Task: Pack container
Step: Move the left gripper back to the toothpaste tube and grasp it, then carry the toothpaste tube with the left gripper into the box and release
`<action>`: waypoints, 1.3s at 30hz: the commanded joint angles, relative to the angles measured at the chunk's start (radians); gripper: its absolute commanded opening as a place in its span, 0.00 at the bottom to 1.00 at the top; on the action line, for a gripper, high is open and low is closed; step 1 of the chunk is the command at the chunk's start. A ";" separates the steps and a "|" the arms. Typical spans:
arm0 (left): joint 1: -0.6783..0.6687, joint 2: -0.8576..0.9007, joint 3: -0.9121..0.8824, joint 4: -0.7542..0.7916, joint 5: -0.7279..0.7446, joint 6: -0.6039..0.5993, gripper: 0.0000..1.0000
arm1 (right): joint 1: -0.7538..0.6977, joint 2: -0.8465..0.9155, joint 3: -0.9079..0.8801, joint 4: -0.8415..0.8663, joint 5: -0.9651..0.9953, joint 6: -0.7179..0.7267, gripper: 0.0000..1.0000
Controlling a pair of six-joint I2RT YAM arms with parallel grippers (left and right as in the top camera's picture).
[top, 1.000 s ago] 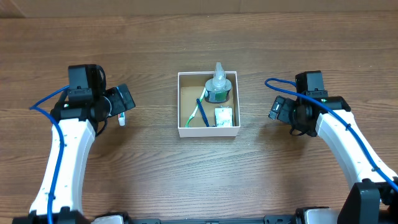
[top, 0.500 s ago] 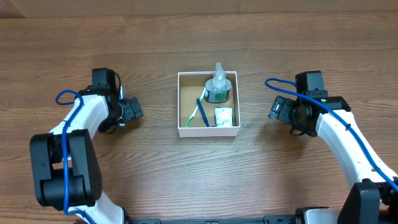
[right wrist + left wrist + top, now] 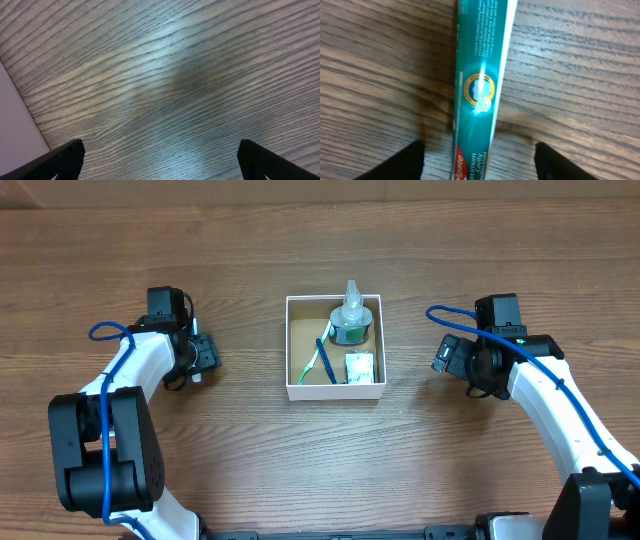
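Observation:
The container (image 3: 335, 392), a white-walled cardboard box with a brown inside, sits at the table's middle. It holds a clear-capped bottle (image 3: 351, 320), a white-green toothbrush (image 3: 322, 360), a dark blue stick and a small white-green packet (image 3: 360, 368). A teal toothpaste tube (image 3: 480, 85) lies flat on the wood to the container's left. My left gripper (image 3: 480, 165) is open low over it, one finger on each side and neither touching. In the overhead view the left gripper (image 3: 200, 354) hides most of the tube. My right gripper (image 3: 447, 358) is open and empty over bare wood right of the container.
The right wrist view shows wood grain between the open fingers (image 3: 65, 157) and a strip of the container's white wall (image 3: 12, 125) at the left edge. Blue cables loop off both arms.
My left arm has swung in and lowered, turning the gripper over the toothpaste tube. The right arm and the container's contents have not moved.

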 commanded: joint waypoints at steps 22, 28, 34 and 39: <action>0.003 0.014 0.005 0.015 -0.040 0.018 0.08 | -0.005 -0.010 -0.003 0.003 0.010 -0.002 1.00; 0.002 -0.013 0.064 -0.037 0.063 0.017 0.10 | -0.005 -0.010 -0.003 0.003 0.010 -0.002 1.00; -0.062 -0.123 0.197 -0.167 0.121 -0.027 0.12 | -0.005 -0.010 -0.003 0.003 0.010 -0.002 1.00; -0.235 -0.269 0.252 -0.206 0.121 -0.111 0.13 | -0.005 -0.010 -0.003 0.003 0.010 -0.002 1.00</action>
